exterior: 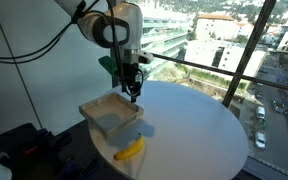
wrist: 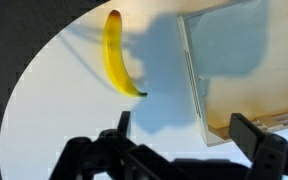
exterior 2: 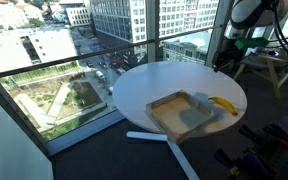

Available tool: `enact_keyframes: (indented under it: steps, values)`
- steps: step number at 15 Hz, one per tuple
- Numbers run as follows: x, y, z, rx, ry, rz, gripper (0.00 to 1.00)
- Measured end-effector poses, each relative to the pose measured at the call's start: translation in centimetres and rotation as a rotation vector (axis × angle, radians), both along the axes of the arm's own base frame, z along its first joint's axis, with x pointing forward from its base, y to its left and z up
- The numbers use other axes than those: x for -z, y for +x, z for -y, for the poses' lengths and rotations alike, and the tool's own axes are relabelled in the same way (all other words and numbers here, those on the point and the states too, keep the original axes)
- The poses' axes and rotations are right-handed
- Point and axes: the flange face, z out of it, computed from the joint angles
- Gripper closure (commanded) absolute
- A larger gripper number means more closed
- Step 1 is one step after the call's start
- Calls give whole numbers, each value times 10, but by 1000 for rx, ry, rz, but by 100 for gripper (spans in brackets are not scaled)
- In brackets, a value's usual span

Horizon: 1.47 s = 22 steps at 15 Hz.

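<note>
One arm folds over at the top and drops straight down, wrist vertical, with the tool (exterior: 134, 96) hanging above the round white surface (exterior: 199, 130). It hovers clear of everything, no contact anywhere. The jaws are spread wide and there is nothing between them.

In the wrist view, the two dark fingers (wrist: 124, 126) stand well apart at the bottom of the picture. The left wall of the wooden tray (wrist: 191, 80) runs up between them, and the arm's shadow falls across the white top. That puts the tool over the tray's edge on the banana's side.

The banana (wrist: 117, 55) lies flat on the surface to the left of the tray, near it but not touching. It is curved, brown end far and dark end nearer the tool. In an exterior view it sits close to the near rim of the surface, just off the tray's corner.

Some things are hard to read. In an exterior view the tool (exterior 2: 227, 58) is small and dark against the window frame, so its jaws cannot be made out there. The upper arm is cut off by the top edge. The tray's right part runs out of the wrist view.
</note>
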Motion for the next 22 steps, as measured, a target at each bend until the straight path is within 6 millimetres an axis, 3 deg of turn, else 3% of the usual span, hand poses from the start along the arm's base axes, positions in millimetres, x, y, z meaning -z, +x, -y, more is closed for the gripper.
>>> enact_keyframes:
  steps: [22]
  values:
    - [85,-13,32,47,2,-113,0]
